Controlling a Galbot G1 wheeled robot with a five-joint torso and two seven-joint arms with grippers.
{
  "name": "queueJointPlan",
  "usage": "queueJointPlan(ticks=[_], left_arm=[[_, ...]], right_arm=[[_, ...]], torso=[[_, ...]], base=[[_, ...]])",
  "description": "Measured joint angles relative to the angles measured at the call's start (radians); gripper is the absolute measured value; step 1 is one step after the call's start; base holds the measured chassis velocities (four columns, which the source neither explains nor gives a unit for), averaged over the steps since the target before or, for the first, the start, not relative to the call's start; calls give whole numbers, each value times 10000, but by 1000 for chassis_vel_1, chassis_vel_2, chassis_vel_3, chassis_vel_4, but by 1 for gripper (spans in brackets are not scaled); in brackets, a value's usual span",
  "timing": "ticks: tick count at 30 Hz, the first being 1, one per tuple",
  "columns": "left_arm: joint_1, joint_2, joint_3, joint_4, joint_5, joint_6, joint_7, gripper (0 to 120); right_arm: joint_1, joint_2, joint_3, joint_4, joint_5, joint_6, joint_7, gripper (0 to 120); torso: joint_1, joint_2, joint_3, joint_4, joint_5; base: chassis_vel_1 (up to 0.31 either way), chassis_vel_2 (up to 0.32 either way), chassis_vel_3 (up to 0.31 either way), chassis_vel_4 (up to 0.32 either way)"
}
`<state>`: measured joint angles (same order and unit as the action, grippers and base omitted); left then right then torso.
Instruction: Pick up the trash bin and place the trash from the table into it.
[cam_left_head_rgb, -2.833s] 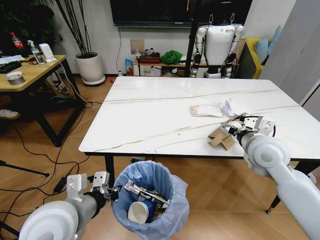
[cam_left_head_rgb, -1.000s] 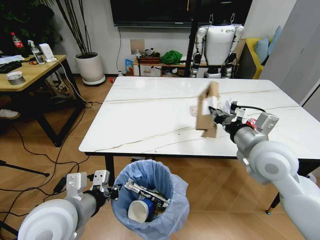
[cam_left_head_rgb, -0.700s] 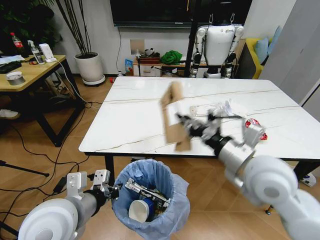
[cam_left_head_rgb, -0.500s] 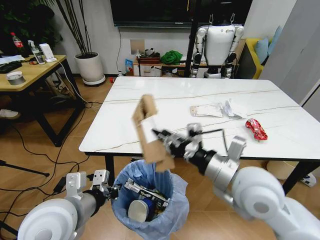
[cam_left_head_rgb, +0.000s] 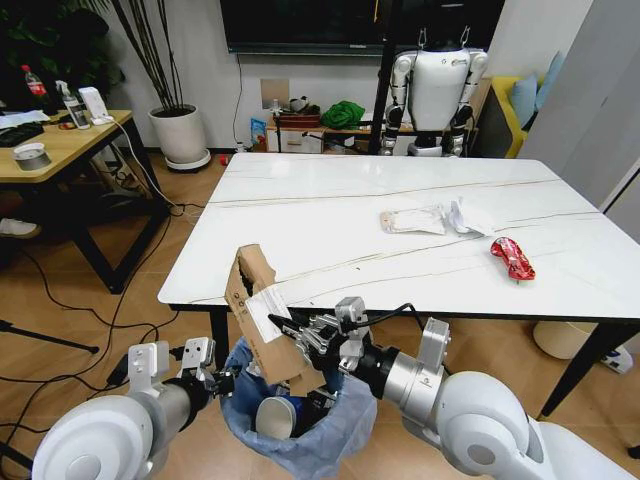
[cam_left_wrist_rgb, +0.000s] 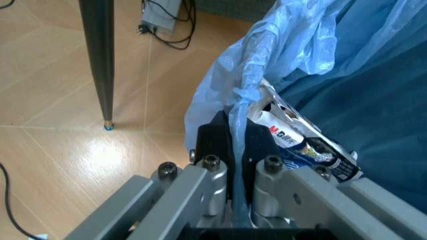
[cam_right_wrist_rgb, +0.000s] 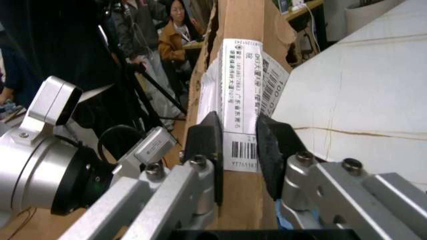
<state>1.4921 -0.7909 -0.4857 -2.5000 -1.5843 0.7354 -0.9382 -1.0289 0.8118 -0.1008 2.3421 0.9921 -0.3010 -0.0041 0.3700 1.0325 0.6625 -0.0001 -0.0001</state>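
The trash bin (cam_left_head_rgb: 318, 440), lined with a blue bag (cam_left_wrist_rgb: 360, 60), hangs below the table's front edge. My left gripper (cam_left_head_rgb: 217, 381) is shut on the bag's rim (cam_left_wrist_rgb: 235, 107). My right gripper (cam_left_head_rgb: 303, 347) is shut on the brown cardboard box (cam_left_head_rgb: 260, 322); its pads clamp the box's edge by the white label (cam_right_wrist_rgb: 241, 95). The box stands tilted over the bin's mouth, its lower end at the rim. A blue-banded cup (cam_left_head_rgb: 274, 417) and a printed wrapper (cam_left_wrist_rgb: 303, 146) lie inside. On the table (cam_left_head_rgb: 300, 230) lie a clear wrapper (cam_left_head_rgb: 412, 220), white tissue (cam_left_head_rgb: 467, 216) and a red wrapper (cam_left_head_rgb: 511, 257).
A wooden desk (cam_left_head_rgb: 60, 145) with bottles stands at the left, a potted plant (cam_left_head_rgb: 180, 130) behind it. Cables run over the floor on the left. A black table leg (cam_left_wrist_rgb: 100, 60) stands near the bin. A white robot (cam_left_head_rgb: 437, 85) is parked beyond the table.
My right arm has swung the cardboard box from above the table's right side, across its front edge, down to the bin's mouth. The left gripper and bin have stayed put.
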Motion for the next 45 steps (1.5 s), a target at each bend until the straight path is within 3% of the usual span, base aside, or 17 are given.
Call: queueJointPlan(ticks=[14, 19, 27, 35, 45], left_arm=[[-27, 204, -31, 0, -64, 0, 32, 0], [-24, 189, 5, 0, -60, 0, 39, 0], [57, -7, 40, 0, 105, 0, 63, 0], [248, -302, 95, 0, 345, 0, 147, 0], [305, -262, 46, 0, 348, 0, 153, 0]], right_arm=[[-365, -47, 602, -132, -417, 67, -511, 71], [-145, 137, 1044, -152, -312, 1, 373, 93], [-174, 525, 2304, -430, -669, -319, 2185, 100], [-1213, 1128, 3927, -1061, -2872, -114, 3079, 100], [-1629, 1673, 4093, -1272, -3316, -262, 3217, 100]], torso=[[0, 0, 0, 0, 1], [0, 0, 0, 0, 1], [0, 0, 0, 2, 2], [0, 0, 0, 0, 2], [-1, 0, 0, 1, 1]], base=[[0, 0, 0, 0], [0, 0, 0, 0], [0, 0, 0, 0], [0, 0, 0, 0], [0, 0, 0, 0]])
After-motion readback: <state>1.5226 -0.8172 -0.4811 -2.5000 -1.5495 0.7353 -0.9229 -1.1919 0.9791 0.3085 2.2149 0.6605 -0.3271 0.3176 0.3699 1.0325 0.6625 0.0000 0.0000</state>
